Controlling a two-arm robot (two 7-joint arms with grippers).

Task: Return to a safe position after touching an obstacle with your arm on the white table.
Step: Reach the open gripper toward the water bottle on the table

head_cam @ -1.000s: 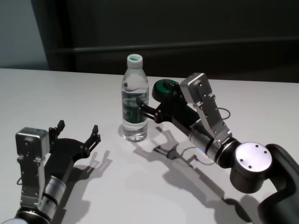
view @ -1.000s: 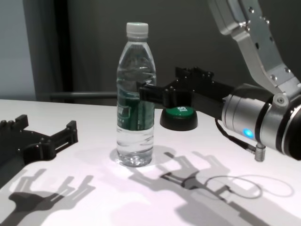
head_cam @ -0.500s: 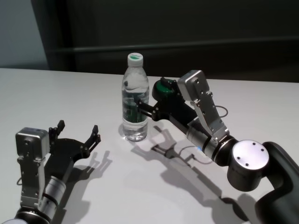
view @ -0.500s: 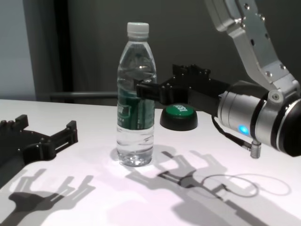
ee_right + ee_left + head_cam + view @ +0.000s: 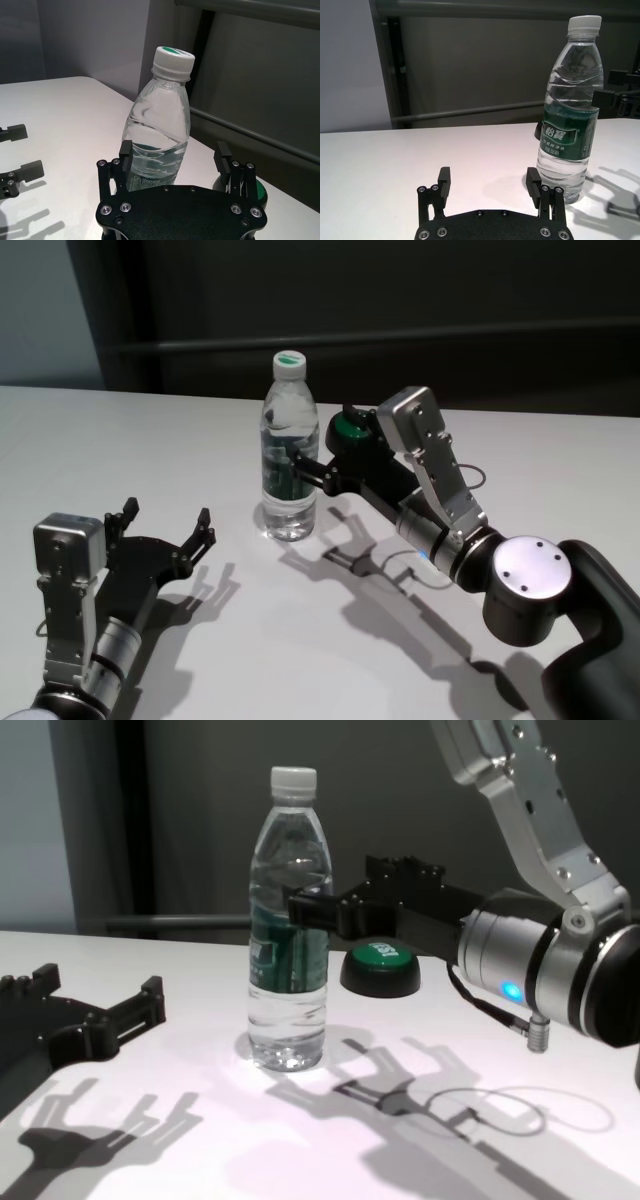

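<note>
**Right gripper at the bottle, fingers spread**

I read white characters on the dark green label band point(image 5: 568, 137) of the water bottle point(image 5: 290, 455), the brand 怡宝 (C'estbon); smaller print below it is too fine to tell. The white screw cap point(image 5: 289, 364) carries a green mark on top.

The bottle stands upright on the white table point(image 5: 140, 440), about 12 o'clock from me, mid-table. Just beyond it, toward 1 o'clock, sits a green push button point(image 5: 381, 968) with white lettering I can't read.

My right gripper point(image 5: 310, 462) reaches in level from 3 o'clock, forearm angled down from the elbow, its fingers wide apart, one fingertip point(image 5: 305, 910) against the bottle's label band. My left gripper point(image 5: 168, 525) rests low near 9 o'clock, well apart from the bottle, fingers likewise spread wide and empty.
</note>
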